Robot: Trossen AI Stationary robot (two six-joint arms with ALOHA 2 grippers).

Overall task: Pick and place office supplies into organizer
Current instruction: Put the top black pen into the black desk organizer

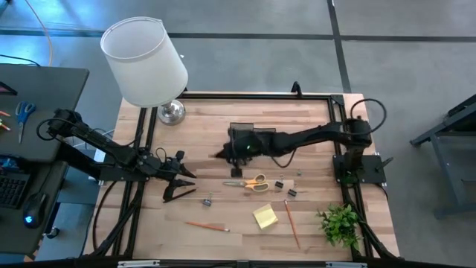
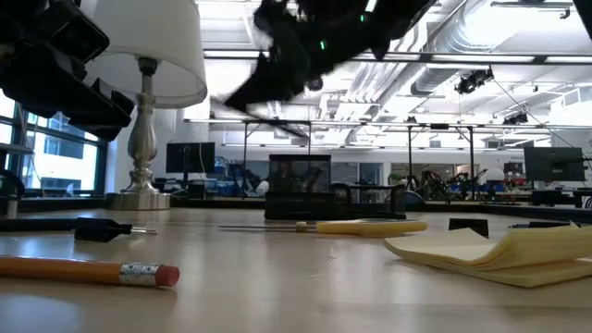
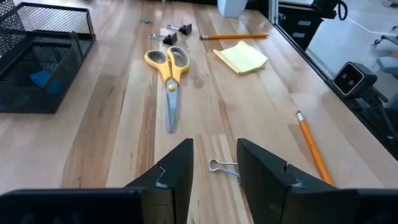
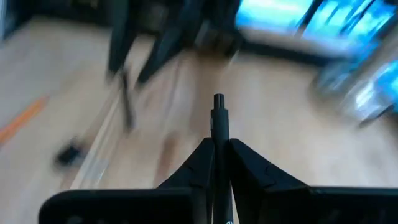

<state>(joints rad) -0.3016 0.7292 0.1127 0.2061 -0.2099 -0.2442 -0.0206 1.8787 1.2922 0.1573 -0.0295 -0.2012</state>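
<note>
The black mesh organizer (image 1: 249, 135) (image 3: 37, 56) (image 2: 301, 187) stands mid-table and has a small blue eraser (image 3: 40, 78) inside. My right gripper (image 1: 229, 152) (image 4: 219, 146) hovers at its left edge, shut on a dark pen (image 4: 219, 118). Flat on the table lie yellow-handled scissors (image 1: 253, 182) (image 3: 168, 68), a yellow sticky-note pad (image 1: 265, 216) (image 3: 241, 56), two orange pencils (image 1: 207, 225) (image 1: 291, 222) and black binder clips (image 1: 280, 184) (image 1: 291, 193). My left gripper (image 1: 182, 186) (image 3: 214, 155) is open and well above the table, with another binder clip (image 3: 224, 167) (image 1: 207, 200) just ahead between its fingers, not touching it. My right gripper pinches the dark pen between its two fingers (image 4: 245, 165). The pen lies along the fingers, its end (image 4: 219, 102) sticking out ahead of the fingertips. It is lifted clear of the table and slants down toward the table's right in the low view (image 2: 245, 92).
A white-shaded lamp (image 1: 145, 63) stands at the far left corner, its base (image 1: 171, 112) left of the organizer. A small green plant (image 1: 341, 223) sits at the near right corner. Blue-handled scissors (image 1: 24, 112) lie on a side desk off the table's left.
</note>
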